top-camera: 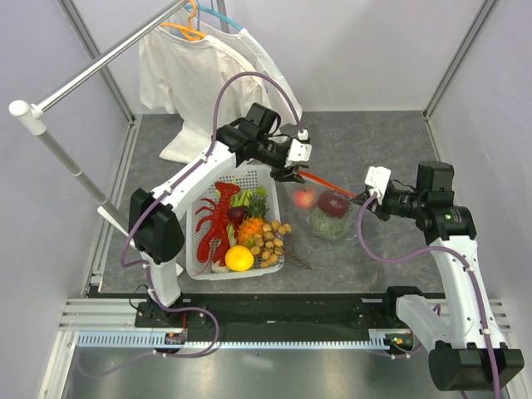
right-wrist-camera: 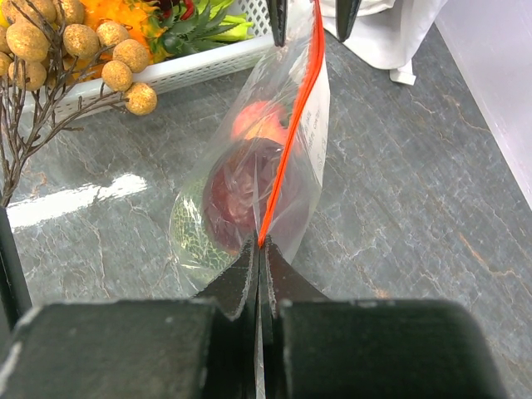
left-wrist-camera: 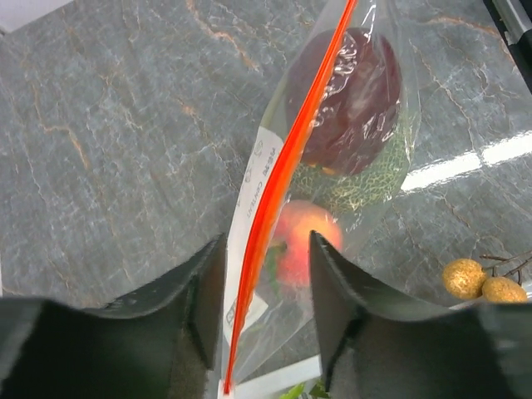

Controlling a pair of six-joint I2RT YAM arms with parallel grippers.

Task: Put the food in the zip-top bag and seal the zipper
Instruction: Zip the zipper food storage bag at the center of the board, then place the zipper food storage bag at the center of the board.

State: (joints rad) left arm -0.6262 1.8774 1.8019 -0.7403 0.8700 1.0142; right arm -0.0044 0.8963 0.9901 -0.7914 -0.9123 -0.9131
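The clear zip-top bag (top-camera: 332,220) hangs above the table between my two grippers, its red-orange zipper (top-camera: 328,183) stretched taut. Inside it are the pink-red peach (top-camera: 305,198), the dark red piece (top-camera: 334,204) and the netted green melon (top-camera: 329,226). My right gripper (top-camera: 359,198) is shut on the right end of the zipper (right-wrist-camera: 287,141). My left gripper (top-camera: 291,174) is open, its fingers (left-wrist-camera: 208,307) astride the zipper's left end (left-wrist-camera: 266,224) without pinching it. The peach (left-wrist-camera: 301,241), the dark piece (left-wrist-camera: 353,108) and the melon (left-wrist-camera: 374,179) show through the plastic.
A white slatted basket (top-camera: 202,268) stands left of the bag, holding a red lobster (top-camera: 214,220), an orange (top-camera: 239,258) and a longan branch (top-camera: 268,237) that reaches over its right rim. A white shirt (top-camera: 199,75) hangs on a rail at the back left.
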